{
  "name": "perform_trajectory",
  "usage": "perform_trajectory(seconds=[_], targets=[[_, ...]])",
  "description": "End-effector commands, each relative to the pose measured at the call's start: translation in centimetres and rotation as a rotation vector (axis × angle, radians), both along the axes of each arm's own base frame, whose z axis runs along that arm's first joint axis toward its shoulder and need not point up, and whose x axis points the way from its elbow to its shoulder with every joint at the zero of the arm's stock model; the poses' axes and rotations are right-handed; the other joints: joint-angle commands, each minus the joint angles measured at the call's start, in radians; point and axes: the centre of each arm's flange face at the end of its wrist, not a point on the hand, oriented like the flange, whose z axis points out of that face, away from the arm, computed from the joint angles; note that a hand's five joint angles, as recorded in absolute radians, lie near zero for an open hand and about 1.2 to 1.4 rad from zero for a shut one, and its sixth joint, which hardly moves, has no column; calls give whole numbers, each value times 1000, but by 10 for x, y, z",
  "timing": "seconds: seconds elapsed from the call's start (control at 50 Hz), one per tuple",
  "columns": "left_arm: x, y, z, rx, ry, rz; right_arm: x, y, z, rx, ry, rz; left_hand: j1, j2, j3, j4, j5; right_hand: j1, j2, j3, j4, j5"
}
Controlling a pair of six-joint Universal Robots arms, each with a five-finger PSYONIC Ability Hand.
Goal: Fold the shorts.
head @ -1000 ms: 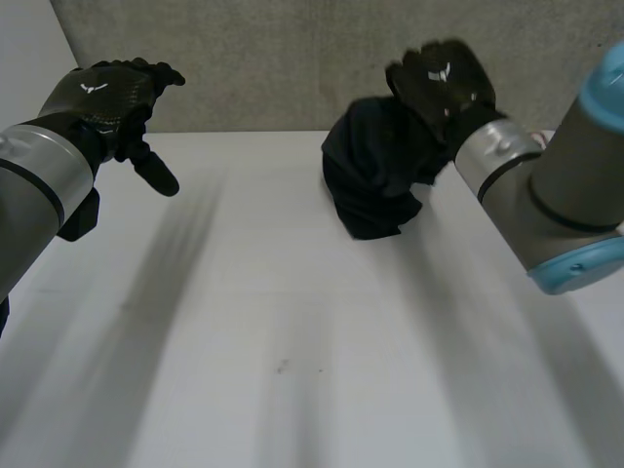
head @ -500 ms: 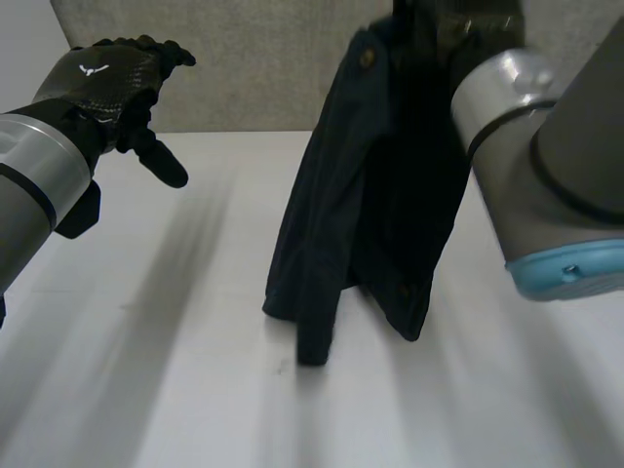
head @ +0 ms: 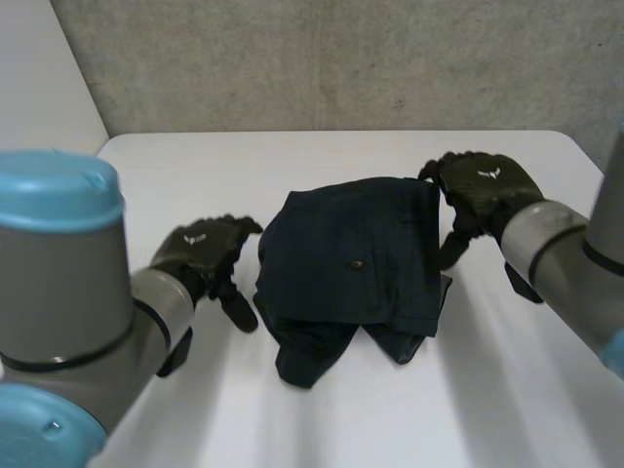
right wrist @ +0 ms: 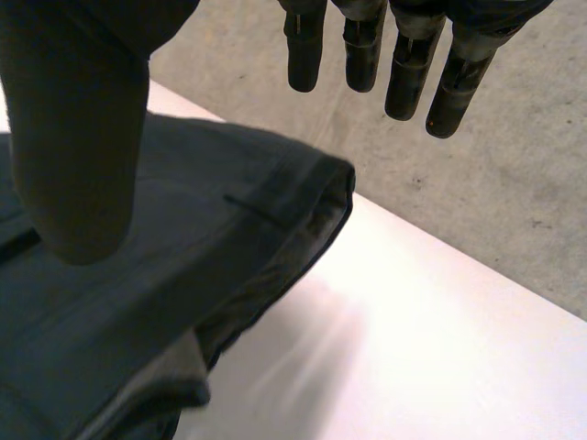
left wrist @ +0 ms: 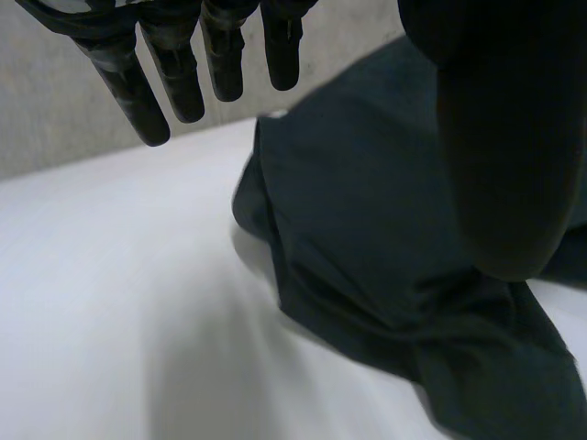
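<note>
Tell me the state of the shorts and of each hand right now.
shorts: lying on the table, loosely folded, legs bunched out at the near edge.
left hand: open, beside the shorts, holding nothing.
right hand: open, at the shorts' far right corner, holding nothing.

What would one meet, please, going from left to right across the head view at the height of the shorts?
left arm → left hand → shorts → right hand → right arm
</note>
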Motion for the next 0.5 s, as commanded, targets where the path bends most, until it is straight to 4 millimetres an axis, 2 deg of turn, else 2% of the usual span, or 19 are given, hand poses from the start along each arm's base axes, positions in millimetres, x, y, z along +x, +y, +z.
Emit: perform_trajectory(seconds=[0.02, 0.08, 0.2, 0.3, 0.34, 0.5], targets=[[-2, -1, -28, 64, 83, 78, -13, 26, -31, -55, 100, 49, 43, 23, 19, 31, 25, 96, 77, 83, 63, 63], [-2, -1, -38, 120, 127, 114, -15, 40, -41, -93, 124, 75, 64, 44, 40, 51, 45, 193, 174, 180, 160, 160], [0, 5, -59, 225, 178, 155, -14, 57, -62, -114, 135, 109, 99, 79, 75, 87, 81, 196, 177, 183, 163, 163], [-4, 4, -72, 260, 186, 166, -4, 60, -70, -151, 116, 140, 108, 88, 84, 95, 89, 196, 177, 183, 163, 163], [-7, 4, -76, 267, 183, 164, 1, 58, -80, -147, 119, 153, 108, 88, 84, 95, 89, 199, 180, 186, 166, 166], [-20, -3, -80, 264, 206, 154, 18, 57, -102, -147, 128, 196, 108, 88, 84, 95, 89, 225, 206, 213, 193, 192]])
